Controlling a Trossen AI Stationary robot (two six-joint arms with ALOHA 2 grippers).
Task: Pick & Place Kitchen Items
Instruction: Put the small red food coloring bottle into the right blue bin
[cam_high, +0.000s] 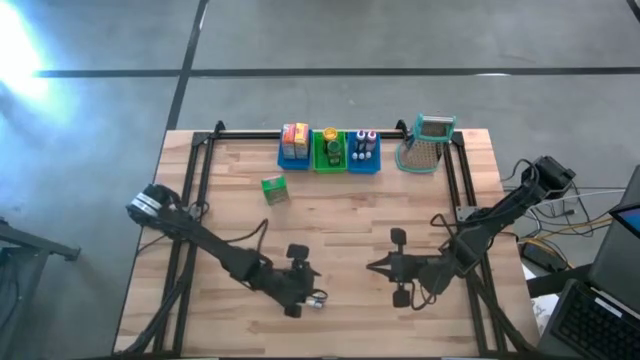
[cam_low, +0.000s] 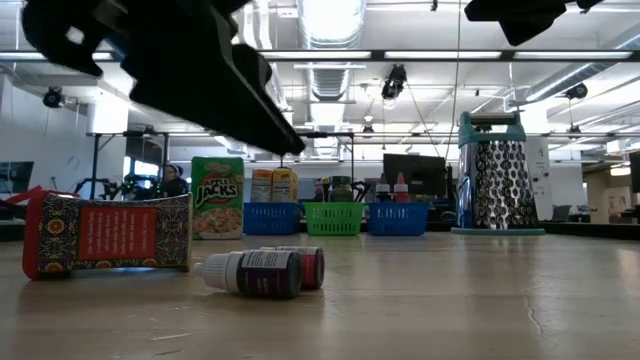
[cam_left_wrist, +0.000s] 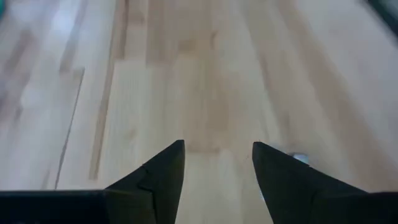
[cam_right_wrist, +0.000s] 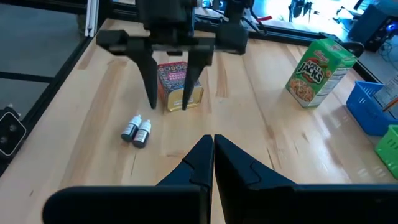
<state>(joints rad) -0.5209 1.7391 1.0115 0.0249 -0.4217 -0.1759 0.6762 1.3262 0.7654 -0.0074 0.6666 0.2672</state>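
While hanging over the near left of the table (cam_high: 340, 215): left hand (cam_right_wrist: 168, 107) half open, nothing pinched, fingers pointing down.
Red packet (cam_right_wrist: 178, 86): standing on edge on the table, right behind those half-open fingers in the right wrist view; touching or not, cannot tell.
Small bottles (cam_right_wrist: 137, 132): two, lying side by side on the wood, just beside the left hand and free of it.
Green cereal box (cam_high: 274, 188): upright, alone, short of the bins.
Bins (cam_high: 330, 151): blue, green, blue in a row at the far edge, goods standing inside.
Right hand (cam_right_wrist: 212, 138): pressed together, empty, raised over the near right, aimed at the left hand.
Grater (cam_high: 428, 145): far right, beside the bins.
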